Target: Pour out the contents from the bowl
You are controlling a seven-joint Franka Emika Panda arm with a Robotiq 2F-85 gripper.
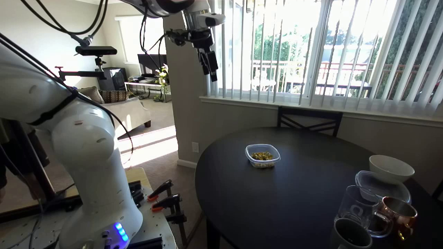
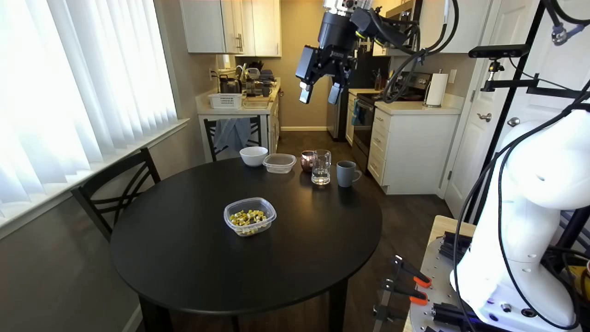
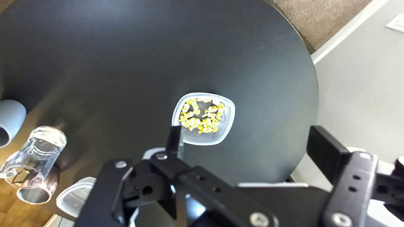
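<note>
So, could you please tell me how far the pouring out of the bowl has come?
Done: no pouring that I can see; the yellowish bits lie in the clear, rounded-square bowl, which stands upright on the dark table. In hand: nothing; the gripper hangs open, higher than the bowl and apart from it. Left: probably everything, namely grasping the bowl, lifting it and tipping the bits out.

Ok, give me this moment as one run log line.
claw: open, empty, apart from bowl | bowl: upright on table | contents: yellowish bits, inside bowl | pour: not yet done
</note>
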